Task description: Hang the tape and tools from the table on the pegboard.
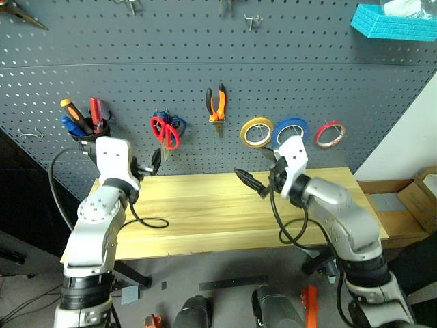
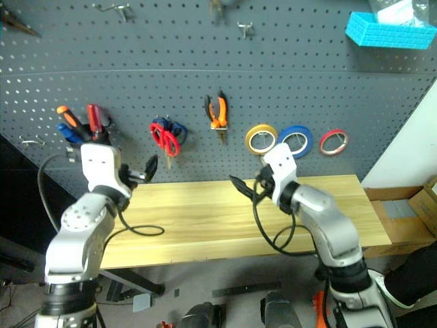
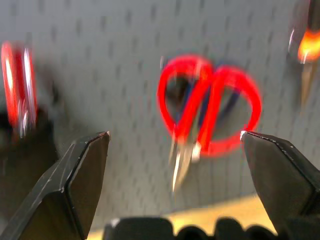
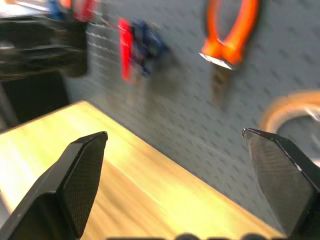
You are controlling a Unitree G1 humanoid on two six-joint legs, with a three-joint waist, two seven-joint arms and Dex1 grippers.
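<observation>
Everything the task names hangs on the pegboard: the red-handled scissors on a hook in front of a blue-handled pair, the orange-and-black pliers just to their right, the blue tape between a yellow roll and a red-pink roll, and the blue-handled screwdriver standing with an orange one and a red one in a black holder at the board's left. The table carries no tool or roll, so the hanging looks finished and the step in hand is judged to be drawing clear. The left gripper stands wide and empty over the table's back left corner, just below the red scissors; the left wrist view puts those scissors squarely between its spread fingers. The right gripper is also wide and empty, above the back edge near the middle, under the pliers and beside the yellow roll. To do this well, each arm should pull straight away from the board before swinging sideways, so no fingertip catches a scissor loop or knocks a roll off its hook. Open room lies toward the table's front edge; the back edge is crowded by hanging things, and loose cables trail from both wrists across the wood.
</observation>
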